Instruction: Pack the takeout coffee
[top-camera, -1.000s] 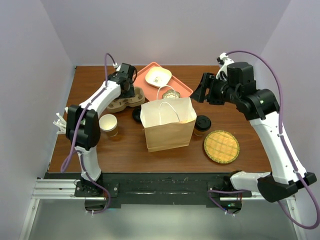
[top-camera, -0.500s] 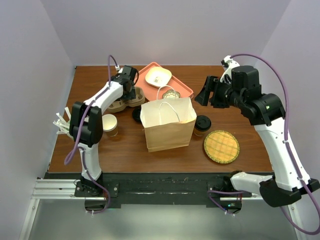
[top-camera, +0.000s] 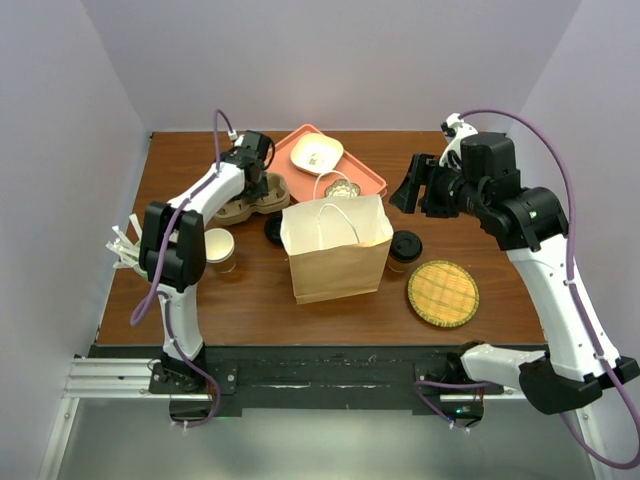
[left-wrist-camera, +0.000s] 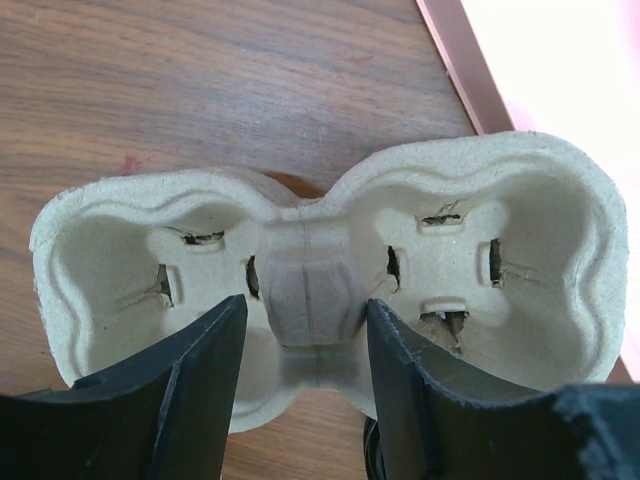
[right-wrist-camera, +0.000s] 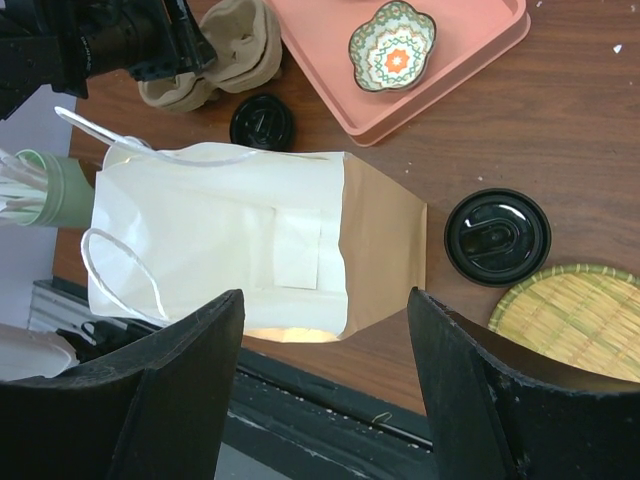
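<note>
hidden / cropped bits
takeout coffee (right-wrist-camera: 497, 237) shows lid only, cup body hidden beneath; pink tray (left-wrist-camera: 460, 55) blown out, cut by right edge

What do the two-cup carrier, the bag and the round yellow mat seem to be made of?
Cup carrier: moulded paper pulp, matt and fibrous, with rough torn slits. Bag: brown kraft paper, matt, with sharp folds. Round mat: probably woven bamboo or straw; yellow crossing strips inside a darker rim.
</note>
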